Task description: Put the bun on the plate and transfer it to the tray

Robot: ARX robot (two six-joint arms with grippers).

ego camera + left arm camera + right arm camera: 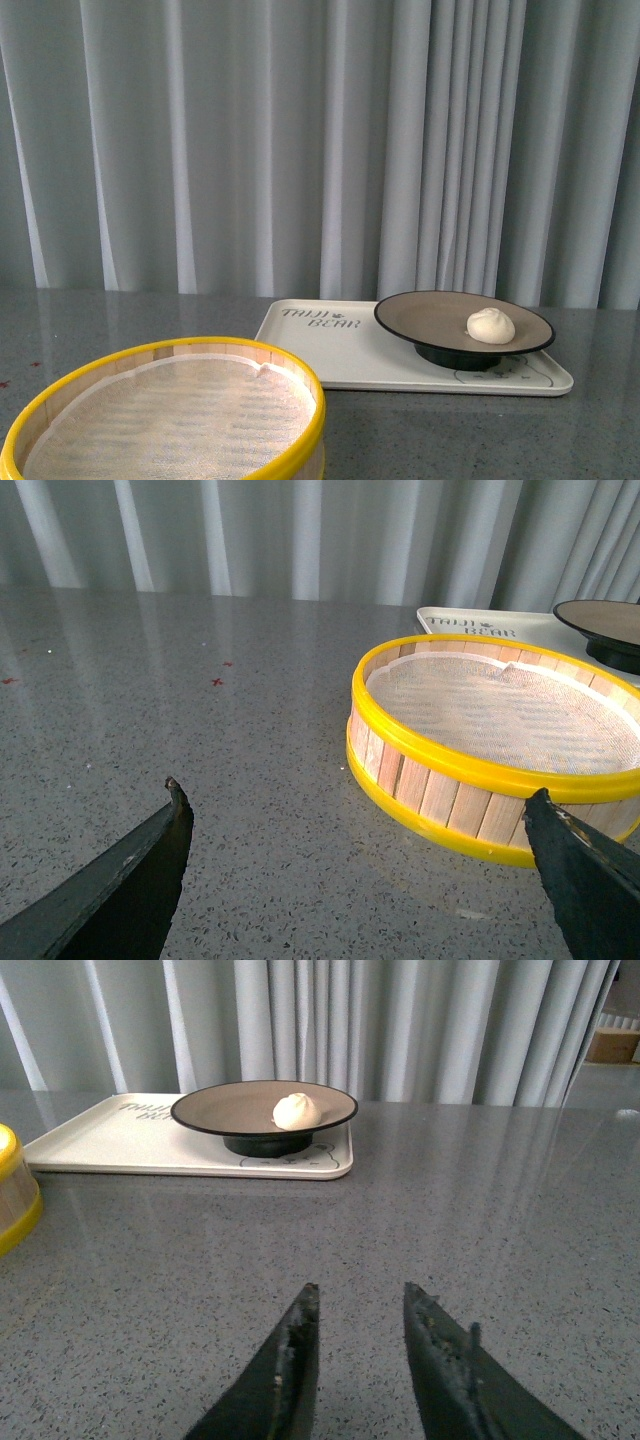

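A: What's nearest in the front view?

B: A steamer basket [170,415] with a yellow rim, low on the left of the grey table [480,440], with a pale cloth liner inside it.

A: And farther back?

B: The tray [345,350] lies flat to the right, its lettering at the far left corner. The plate [430,318] stands on the tray's right part, and the bun [491,326] sits on the plate, toward its right side.

A: The pincers?

B: The left gripper [355,825] is spread wide above bare tabletop, the basket just beside it. The right gripper [360,1335] has a narrow gap between its fingers, holds nothing, and is well apart from the tray. Curtains [300,140] hang behind everything.
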